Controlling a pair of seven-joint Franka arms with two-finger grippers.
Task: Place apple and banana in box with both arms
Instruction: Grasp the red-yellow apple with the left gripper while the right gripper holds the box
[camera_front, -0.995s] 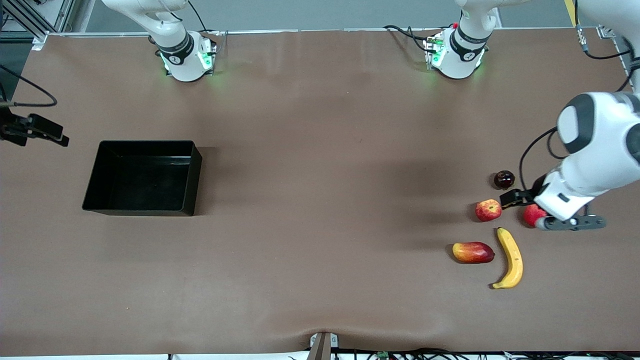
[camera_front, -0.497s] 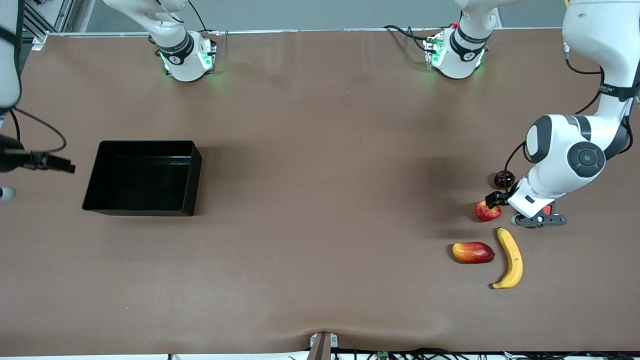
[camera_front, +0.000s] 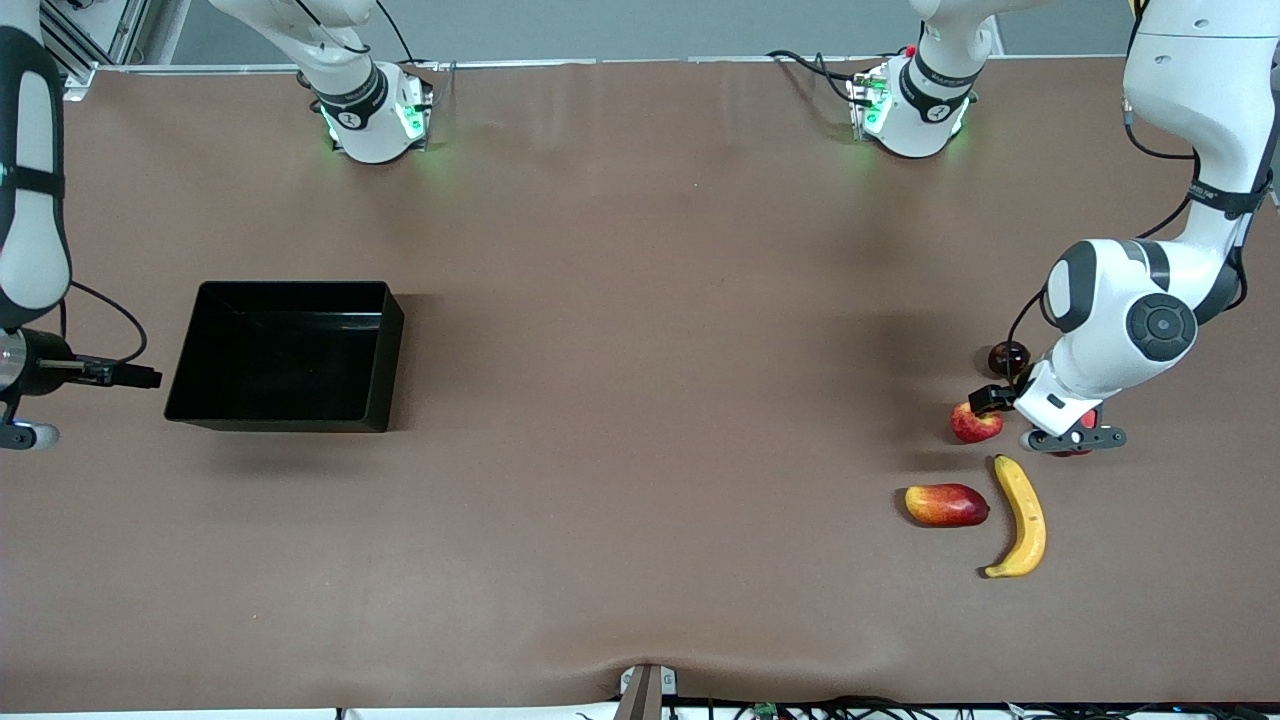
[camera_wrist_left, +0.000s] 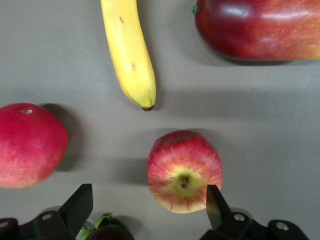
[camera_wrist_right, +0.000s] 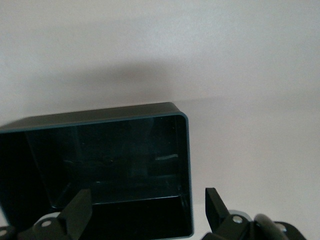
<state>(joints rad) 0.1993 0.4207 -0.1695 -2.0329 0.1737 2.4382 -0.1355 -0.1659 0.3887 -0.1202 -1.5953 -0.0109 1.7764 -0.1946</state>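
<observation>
The apple (camera_front: 975, 423) lies among the fruits at the left arm's end of the table. In the left wrist view the apple (camera_wrist_left: 185, 170) shows its yellow stem dimple. My left gripper (camera_front: 1050, 430) hangs low and open over it. In its own view the left gripper (camera_wrist_left: 148, 210) has one finger (camera_wrist_left: 216, 202) right beside the apple and holds nothing. The banana (camera_front: 1022, 515) lies nearer the camera and also shows in the left wrist view (camera_wrist_left: 130, 50). The black box (camera_front: 392, 340) stands empty toward the right arm's end. My right gripper (camera_front: 22, 425) is open beside it, and its own view shows the gripper (camera_wrist_right: 145, 212) over the box's rim (camera_wrist_right: 100, 119).
A red-pink round fruit (camera_wrist_left: 30, 145) lies beside the apple, mostly hidden under the left hand in the front view. A red-and-yellow mango (camera_front: 946, 504) lies beside the banana. A dark plum (camera_front: 1008, 357) sits farther from the camera than the apple.
The left arm has swung its gripper across from over the red-pink fruit to over the apple. The right arm has come into view and moved in beside the box.
</observation>
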